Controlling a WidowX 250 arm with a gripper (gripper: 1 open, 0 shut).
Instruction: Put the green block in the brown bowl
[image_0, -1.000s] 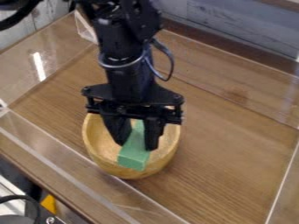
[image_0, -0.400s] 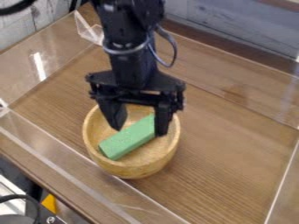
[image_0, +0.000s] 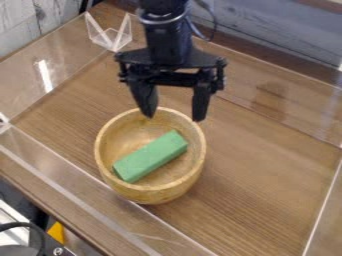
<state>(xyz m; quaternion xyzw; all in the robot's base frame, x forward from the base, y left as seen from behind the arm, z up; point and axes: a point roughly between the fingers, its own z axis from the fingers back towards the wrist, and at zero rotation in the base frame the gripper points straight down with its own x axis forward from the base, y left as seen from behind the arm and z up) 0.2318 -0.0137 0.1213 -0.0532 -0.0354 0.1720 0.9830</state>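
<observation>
The green block (image_0: 148, 157) lies flat inside the brown bowl (image_0: 191, 174), slanting from lower left to upper right across the bowl's floor. The bowl sits on the wooden tabletop near the front. My gripper (image_0: 171, 105) hangs above the bowl's far rim, open, its two black fingers (image_0: 143, 98) spread wide with nothing between them. It is clear of both block and bowl.
Clear plastic walls (image_0: 80, 215) fence the wooden table (image_0: 267, 150) on the front and left sides. A V-shaped clear plastic piece (image_0: 107, 35) sits left of the arm at the back. Open tabletop lies right of the bowl.
The gripper let go of the green block, which fell from standing on end to lying flat in the bowl. The arm then rose and drew back, fingers spread.
</observation>
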